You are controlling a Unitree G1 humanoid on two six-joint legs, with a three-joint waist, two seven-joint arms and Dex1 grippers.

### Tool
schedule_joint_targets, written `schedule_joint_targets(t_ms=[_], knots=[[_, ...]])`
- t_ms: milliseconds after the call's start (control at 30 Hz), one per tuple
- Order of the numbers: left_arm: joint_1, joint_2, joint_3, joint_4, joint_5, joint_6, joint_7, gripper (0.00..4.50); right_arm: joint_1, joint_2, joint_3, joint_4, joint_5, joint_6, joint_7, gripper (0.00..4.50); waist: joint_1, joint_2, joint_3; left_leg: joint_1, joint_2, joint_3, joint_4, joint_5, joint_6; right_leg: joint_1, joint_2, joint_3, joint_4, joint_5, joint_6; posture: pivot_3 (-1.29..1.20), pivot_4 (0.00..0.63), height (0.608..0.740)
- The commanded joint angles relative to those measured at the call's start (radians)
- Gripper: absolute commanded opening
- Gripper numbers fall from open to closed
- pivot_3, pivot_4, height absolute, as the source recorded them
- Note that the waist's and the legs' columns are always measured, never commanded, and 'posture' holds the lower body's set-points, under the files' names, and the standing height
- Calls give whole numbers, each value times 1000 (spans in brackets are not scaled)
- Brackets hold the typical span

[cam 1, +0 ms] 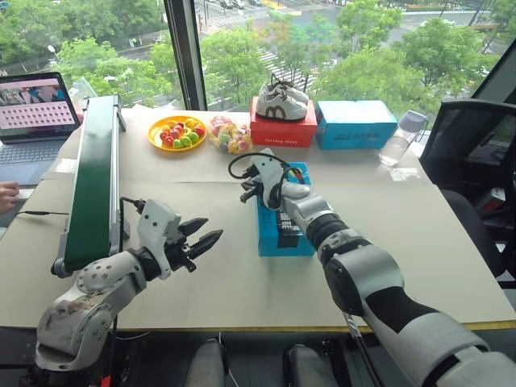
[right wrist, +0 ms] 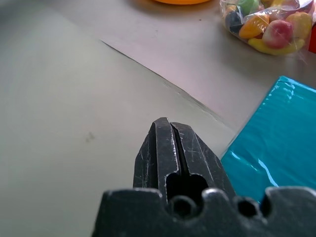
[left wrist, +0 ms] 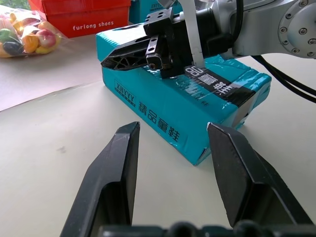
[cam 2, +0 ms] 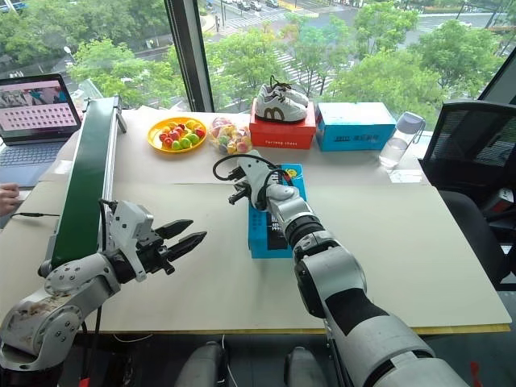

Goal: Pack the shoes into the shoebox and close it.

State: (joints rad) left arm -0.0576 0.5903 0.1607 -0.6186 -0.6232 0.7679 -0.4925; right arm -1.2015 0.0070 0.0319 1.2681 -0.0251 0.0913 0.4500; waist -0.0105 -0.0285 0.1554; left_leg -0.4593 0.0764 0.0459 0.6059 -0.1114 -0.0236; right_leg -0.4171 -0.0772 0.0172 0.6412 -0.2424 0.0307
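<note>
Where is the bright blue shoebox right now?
The shoebox lies closed mid-table, under the shut right gripper, right of the open left gripper, and nearer the robot than the red box.

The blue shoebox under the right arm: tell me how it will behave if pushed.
The blue shoebox is flat-bottomed with its lid down, so it would probably slide rather than tip. Its glossy, reflective skin looks slippery. The shut right claw on top may pin it.

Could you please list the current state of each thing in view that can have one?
Shoebox: lid down, lying flat on the table.
Left end effector: open, empty.
Right end effector: shut, empty, over the shoebox lid.
Laptop: open, screen lit.
White sneakers: atop the red box.
</note>
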Motion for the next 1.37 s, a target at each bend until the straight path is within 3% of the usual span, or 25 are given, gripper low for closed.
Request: schedule_joint_targets(t_ms=[33, 233, 433, 600, 767, 900, 1000, 1133, 1367], knots=[[-15, 6, 6, -33, -15, -3, -1, 2332, 30, -30, -33, 54, 2, 13, 10, 24, 0, -1, -1, 0, 0, 0, 0, 0, 0, 0, 0, 0, 0, -1, -1, 0, 150, 739], [-48, -3, -18, 1, 2, -28, -8, 2332, -93, -103, -178, -47, 139, 47, 65, 24, 2, -1, 0, -3, 0, 0, 0, 0, 0, 0, 0, 0, 1, 0, 0, 0, 150, 739], [-58, -30, -9, 65, 37, -88, 0, 2332, -81, -237, -311, -275, 297, 265, 93, 24, -5, 0, 0, -9, 0, 0, -1, 5, 6, -5, 1, 0, 1, 1, 1, 0, 150, 739], [-70, -93, 17, 147, 134, -183, 92, 2332, 77, -381, -389, -589, 361, 435, 10, 24, 2, 0, 0, -10, 0, 0, -3, 4, 6, -6, 1, 0, 0, 0, 1, 0, 150, 739], [-64, -202, 91, 223, 234, -277, 270, 2332, 489, -560, -323, -899, 205, 314, 1, 24, 24, -1, 0, -12, 0, 1, 0, 4, 6, -5, 0, 0, -1, 0, 2, 0, 150, 739], [-46, -293, 116, 236, 270, -291, 377, 2332, 729, -570, -343, -1021, 193, 316, -41, 24, 13, 0, 0, -11, -1, 2, 1, 4, 6, -5, 0, 3, 0, 0, 3, 0, 150, 739], [-32, -339, 121, 247, 279, -305, 403, 2332, 808, -559, -339, -1059, 188, 303, -69, 24, -9, 0, 0, -8, -1, 3, 1, 4, 6, -5, 1, 7, 1, 0, 3, 0, 150, 739], [-20, -362, 118, 259, 285, -316, 410, 2332, 837, -527, -343, -1069, 197, 308, -115, 24, -20, -1, 1, 0, -1, 3, 2, 3, 5, -1, 2, 10, 1, -1, 10, 0, 150, 739], [-17, -363, 127, 283, 289, -340, 404, 2332, 846, -515, -340, -1057, 188, 299, -153, 24, -7, -1, 1, 0, -2, 7, 2, 0, 0, -2, 2, 15, 1, -3, 6, 0, 150, 739]])
